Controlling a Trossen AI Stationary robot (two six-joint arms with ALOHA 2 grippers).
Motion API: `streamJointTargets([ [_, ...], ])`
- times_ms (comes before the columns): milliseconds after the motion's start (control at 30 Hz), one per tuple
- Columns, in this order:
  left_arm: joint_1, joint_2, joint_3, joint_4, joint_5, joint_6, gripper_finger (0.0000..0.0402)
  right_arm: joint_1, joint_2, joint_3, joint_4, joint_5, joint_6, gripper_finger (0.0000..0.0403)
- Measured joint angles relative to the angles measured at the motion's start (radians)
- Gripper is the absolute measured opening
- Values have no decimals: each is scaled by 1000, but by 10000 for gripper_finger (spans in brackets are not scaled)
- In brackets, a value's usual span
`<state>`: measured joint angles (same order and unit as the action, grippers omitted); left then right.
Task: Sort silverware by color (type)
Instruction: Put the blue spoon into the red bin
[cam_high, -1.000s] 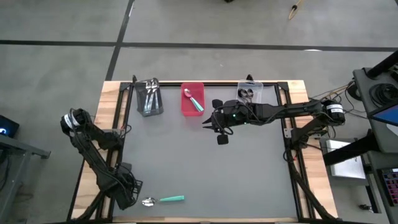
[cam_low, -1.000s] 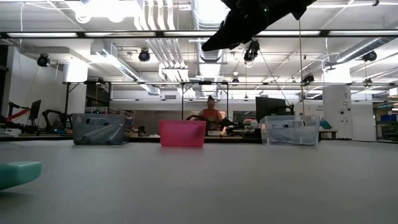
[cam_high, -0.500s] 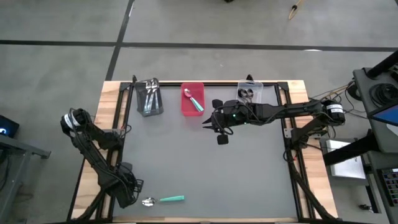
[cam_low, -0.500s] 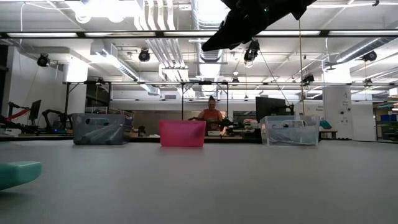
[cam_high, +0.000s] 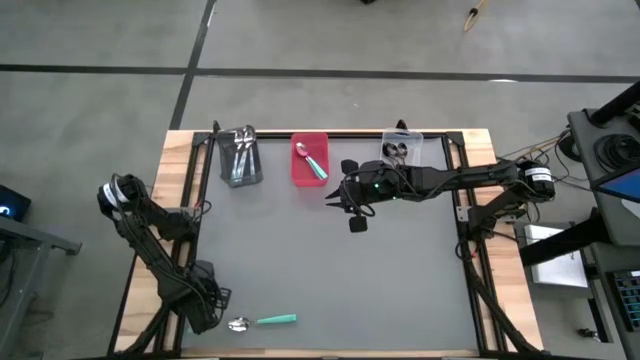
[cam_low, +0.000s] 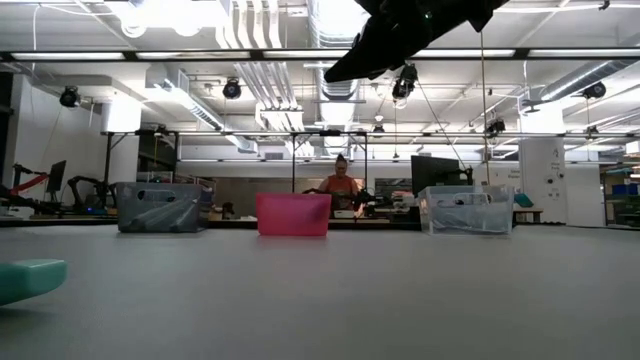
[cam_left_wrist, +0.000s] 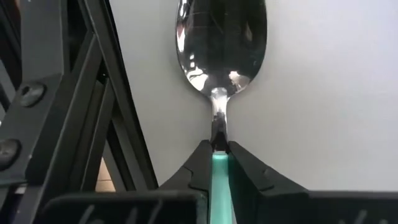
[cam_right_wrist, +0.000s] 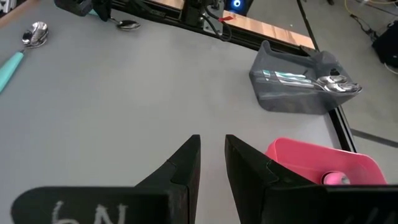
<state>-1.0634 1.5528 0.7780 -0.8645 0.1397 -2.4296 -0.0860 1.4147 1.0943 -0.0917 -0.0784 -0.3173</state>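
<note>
A spoon with a silver bowl (cam_left_wrist: 221, 43) and a teal handle lies at the table's near left corner, beside the black edge rail. My left gripper (cam_left_wrist: 219, 148) points down and is shut on it; in the high view the gripper (cam_high: 208, 315) hides it. The right wrist view shows its bowl (cam_right_wrist: 127, 25). A second teal-handled spoon (cam_high: 262, 321) lies flat just right of it, untouched. My right gripper (cam_high: 332, 201) hangs high over the far middle, open by a narrow gap with nothing between its fingers (cam_right_wrist: 186, 158). My left gripper pinches the spoon between its two fingertips at the neck (cam_left_wrist: 218, 138), where the silver stem meets the teal handle. The fingers come from above, pointing down, one on each side of the stem. The spoon seems to lie flat on the table, its bowl sticking out past the fingertips.
Three bins stand along the far edge: a grey one (cam_high: 226, 168) with silver spoons, a pink one (cam_high: 300, 178) with a teal-handled spoon, a clear one (cam_high: 416, 146) with dark spoons. A black rail (cam_left_wrist: 93, 93) runs close beside the held spoon. A person sits in the room beyond (cam_low: 340, 185).
</note>
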Motion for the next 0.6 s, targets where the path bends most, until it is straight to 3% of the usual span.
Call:
streamJointTargets([
  [200,9,0,24,-11,-27,13,15,0,0,0,-1,0,21,66],
  [400,60,0,93,-43,-272,129,13,0,0,0,-9,0,88,66],
  [533,130,0,133,-74,-455,310,12,0,0,0,-27,0,138,66],
  [600,183,0,149,-75,-499,423,12,0,0,-1,-43,0,162,66],
])
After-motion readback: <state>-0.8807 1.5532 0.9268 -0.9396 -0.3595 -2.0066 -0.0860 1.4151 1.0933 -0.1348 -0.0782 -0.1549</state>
